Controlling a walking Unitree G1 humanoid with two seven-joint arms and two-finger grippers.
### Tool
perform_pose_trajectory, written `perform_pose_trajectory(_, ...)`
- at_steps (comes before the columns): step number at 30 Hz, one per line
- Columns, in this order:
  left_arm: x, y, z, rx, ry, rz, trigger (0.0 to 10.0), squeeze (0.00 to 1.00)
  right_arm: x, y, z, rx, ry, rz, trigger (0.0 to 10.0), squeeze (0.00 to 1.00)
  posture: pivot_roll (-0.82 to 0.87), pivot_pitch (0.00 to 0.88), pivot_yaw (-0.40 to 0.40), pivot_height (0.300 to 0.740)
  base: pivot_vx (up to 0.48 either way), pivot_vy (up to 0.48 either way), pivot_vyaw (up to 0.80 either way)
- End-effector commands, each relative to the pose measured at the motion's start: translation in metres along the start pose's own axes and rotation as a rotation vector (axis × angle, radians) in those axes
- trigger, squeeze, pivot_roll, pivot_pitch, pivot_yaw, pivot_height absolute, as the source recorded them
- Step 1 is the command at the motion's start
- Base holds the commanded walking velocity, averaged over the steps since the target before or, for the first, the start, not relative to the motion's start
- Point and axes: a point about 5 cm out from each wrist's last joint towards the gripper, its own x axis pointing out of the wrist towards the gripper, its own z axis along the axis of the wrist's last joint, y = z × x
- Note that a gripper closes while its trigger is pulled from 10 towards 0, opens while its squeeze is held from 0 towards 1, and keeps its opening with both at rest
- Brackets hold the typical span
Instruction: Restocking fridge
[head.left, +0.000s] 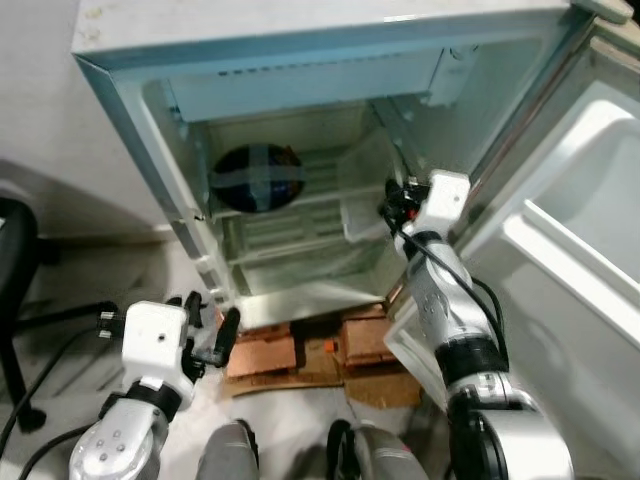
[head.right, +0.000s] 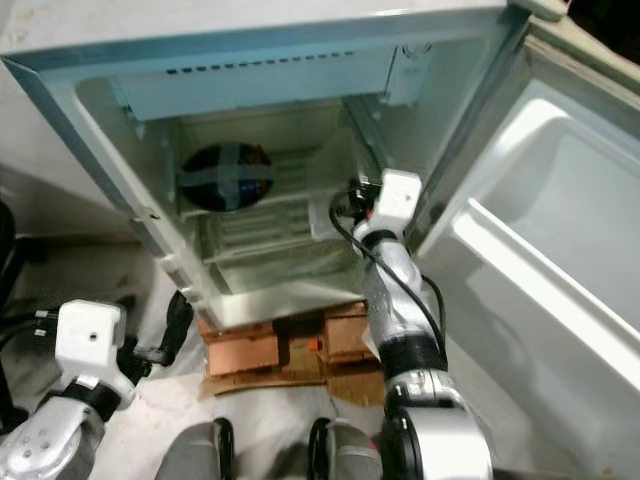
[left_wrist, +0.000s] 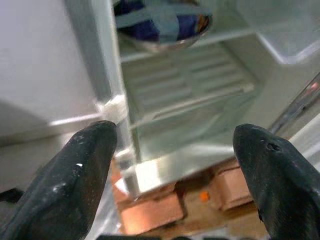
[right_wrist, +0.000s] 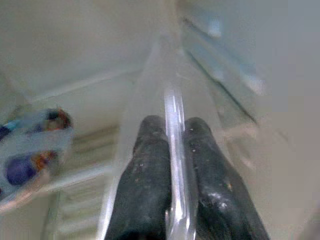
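Observation:
The small fridge (head.left: 300, 50) stands open, its door (head.left: 580, 200) swung out to the right. A dark bowl (head.left: 257, 178) covered with film and crossed tape sits on the upper shelf at the left. On the right of that shelf is a clear plastic container (head.left: 362, 195). My right gripper (head.left: 388, 205) reaches into the fridge and is shut on the container's rim (right_wrist: 175, 105), which runs between the two fingers (right_wrist: 145, 165). My left gripper (head.left: 208, 325) hangs low outside the fridge's lower left corner, open and holding nothing, with its fingers (left_wrist: 80, 170) wide apart.
The lower wire shelf (left_wrist: 190, 85) is bare. The fridge rests on reddish bricks and cardboard (head.left: 300, 355) on the floor. A black chair (head.left: 15, 260) stands at the far left. My own feet (head.left: 230, 450) are just before the fridge.

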Motion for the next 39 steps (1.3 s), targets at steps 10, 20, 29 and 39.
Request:
perform_pose_trajectory(10, 0.005, -0.012, -0.010, -0.064, 0.006, 0.002, 10.0, 0.00, -0.049, -0.009, -0.011, -0.016, 0.059, -0.013, 10.0, 0.00, 0.13, 0.103, -0.086, 0.740, 0.079, 0.000, 0.00)
perform_pose_trajectory(20, 0.018, -0.009, -0.005, -0.056, -0.035, 0.004, 10.0, 0.00, -0.042, -0.005, 0.001, -0.004, 0.046, -0.006, 10.0, 0.00, 0.14, 0.075, -0.077, 0.740, 0.308, 0.000, 0.00)
perform_pose_trajectory(29, 0.022, -0.007, -0.004, -0.050, -0.050, 0.012, 10.0, 0.00, -0.038, 0.004, 0.003, 0.007, 0.048, 0.025, 10.0, 0.00, 0.15, 0.067, -0.084, 0.740, 0.332, 0.000, 0.00)
perform_pose_trajectory(39, 0.023, -0.006, -0.006, -0.049, -0.043, 0.029, 10.0, 0.00, -0.035, 0.004, 0.004, 0.008, 0.047, 0.025, 10.0, 0.00, 0.15, 0.071, -0.084, 0.740, 0.067, 0.000, 0.00)
